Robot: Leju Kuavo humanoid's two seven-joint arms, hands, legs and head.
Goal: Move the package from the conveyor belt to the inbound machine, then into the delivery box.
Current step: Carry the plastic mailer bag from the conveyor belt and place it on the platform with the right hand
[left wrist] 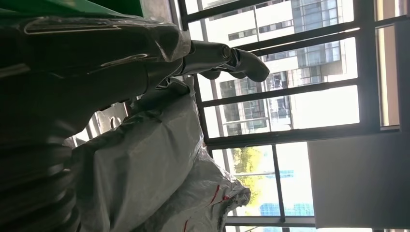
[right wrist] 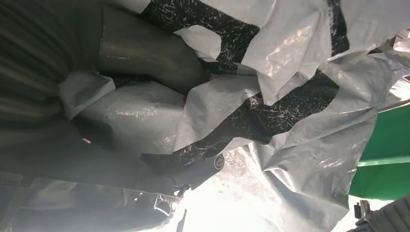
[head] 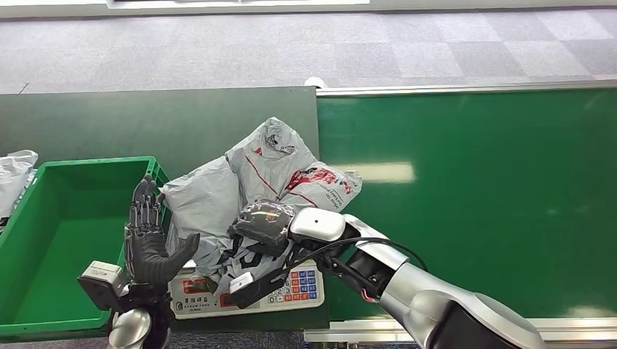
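Note:
The package [head: 269, 163], a crumpled grey plastic mailer with red and black print, lies on the inbound machine [head: 295, 289], a white scale with a coloured keypad. My right hand [head: 265, 222] rests on the package's near side and grips its folds. In the right wrist view the thumb [right wrist: 145, 53] digs into the bag [right wrist: 290, 121]. My left hand [head: 149, 240] stands upright and open just left of the package, palm toward it, fingers straight. The left wrist view shows those fingers [left wrist: 232, 60] stretched out beside the grey bag [left wrist: 145, 164].
The green delivery box [head: 65, 233] sits at the left, its rim under my left hand. The bright green conveyor belt [head: 473, 196] runs to the right. Another grey bag [head: 14, 174] lies at the far left edge. A dark green table [head: 109, 123] lies behind.

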